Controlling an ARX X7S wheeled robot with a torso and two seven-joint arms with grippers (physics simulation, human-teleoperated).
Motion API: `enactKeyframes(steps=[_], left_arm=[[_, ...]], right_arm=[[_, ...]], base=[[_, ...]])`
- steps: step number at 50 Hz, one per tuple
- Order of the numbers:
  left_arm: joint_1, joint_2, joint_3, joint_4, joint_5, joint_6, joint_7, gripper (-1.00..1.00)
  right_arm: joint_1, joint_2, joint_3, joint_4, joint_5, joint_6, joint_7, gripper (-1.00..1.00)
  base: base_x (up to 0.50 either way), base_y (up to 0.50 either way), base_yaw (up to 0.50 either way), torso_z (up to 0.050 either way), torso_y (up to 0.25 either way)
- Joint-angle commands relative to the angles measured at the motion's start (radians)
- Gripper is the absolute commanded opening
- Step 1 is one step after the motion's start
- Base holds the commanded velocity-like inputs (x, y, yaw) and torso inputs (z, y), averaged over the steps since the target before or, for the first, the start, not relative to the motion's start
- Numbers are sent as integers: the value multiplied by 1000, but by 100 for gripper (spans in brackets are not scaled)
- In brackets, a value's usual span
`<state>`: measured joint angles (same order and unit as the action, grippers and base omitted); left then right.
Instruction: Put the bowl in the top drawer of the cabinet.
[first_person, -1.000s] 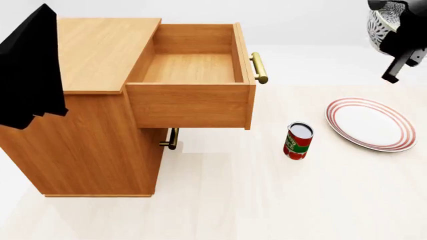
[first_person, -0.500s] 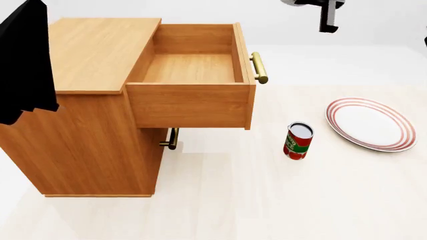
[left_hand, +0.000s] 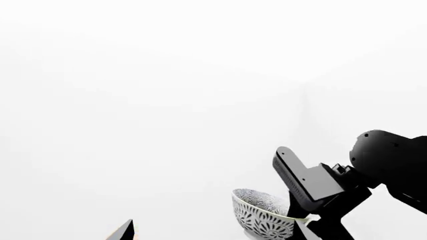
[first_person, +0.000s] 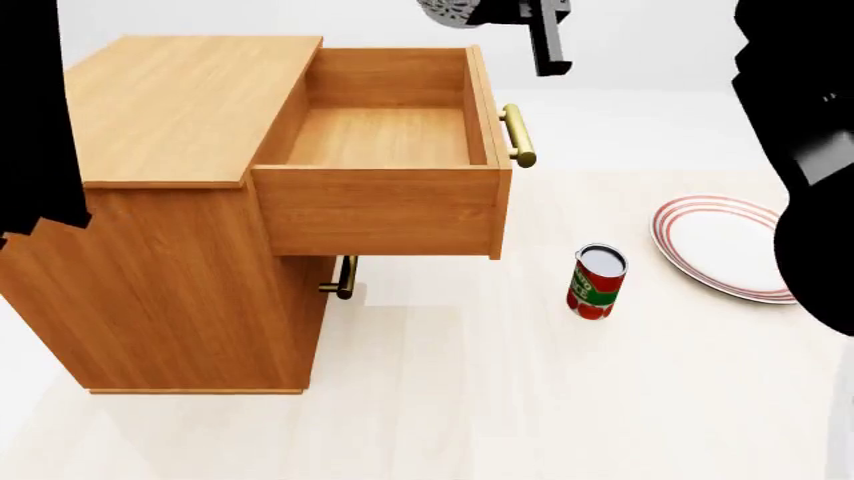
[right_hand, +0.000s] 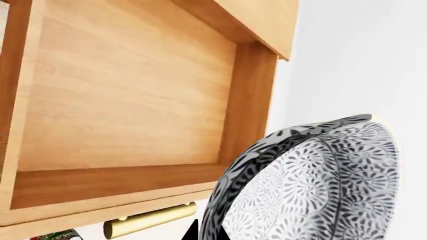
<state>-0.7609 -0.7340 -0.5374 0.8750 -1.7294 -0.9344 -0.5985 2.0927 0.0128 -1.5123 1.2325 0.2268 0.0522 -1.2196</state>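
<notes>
The speckled blue-grey bowl (right_hand: 320, 185) hangs tilted in my right gripper (right_hand: 207, 232), which is shut on its rim. In the head view the bowl (first_person: 454, 10) and right gripper (first_person: 505, 14) sit at the top edge, above the far right corner of the top drawer (first_person: 380, 135). That drawer stands pulled out of the wooden cabinet (first_person: 187, 260), and its inside (right_hand: 127, 85) holds nothing. The left wrist view shows the bowl (left_hand: 263, 216) from the side, some way off. My left gripper (left_hand: 213, 234) is open, and only its fingertips (left_hand: 124, 232) show.
A red can (first_person: 595, 282) stands on the floor right of the cabinet. A red-rimmed white plate (first_person: 714, 245) lies beyond it. The brass handle (first_person: 519, 136) sticks out from the drawer front. My left arm (first_person: 34, 120) covers the cabinet's left edge, and my right arm (first_person: 807, 150) fills the right side.
My right gripper carried the bowl leftward along the top of the head view, from the far right to above the open drawer. The left arm slid further toward the left edge.
</notes>
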Motion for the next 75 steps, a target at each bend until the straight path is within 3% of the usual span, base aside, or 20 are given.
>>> enactKeyframes(steps=[1, 23, 60, 75], left_arm=[[13, -3, -20, 38, 22, -11, 57, 100], [32, -38, -87, 53, -41, 17, 84, 100], [6, -135, -148, 42, -144, 66, 36, 100], [29, -134, -192, 43, -154, 64, 46, 100]], right_arm=[[3, -13, -14, -72, 69, -33, 14, -100], [-4, -13, -24, -140, 96, -39, 38, -100], [7, -13, -26, -175, 103, -35, 54, -100], [13, -13, -28, -193, 97, -27, 52, -100]], base=[[0, 0, 0, 0, 0], [0, 0, 0, 0, 0], [0, 0, 0, 0, -79], [0, 0, 0, 0, -90]])
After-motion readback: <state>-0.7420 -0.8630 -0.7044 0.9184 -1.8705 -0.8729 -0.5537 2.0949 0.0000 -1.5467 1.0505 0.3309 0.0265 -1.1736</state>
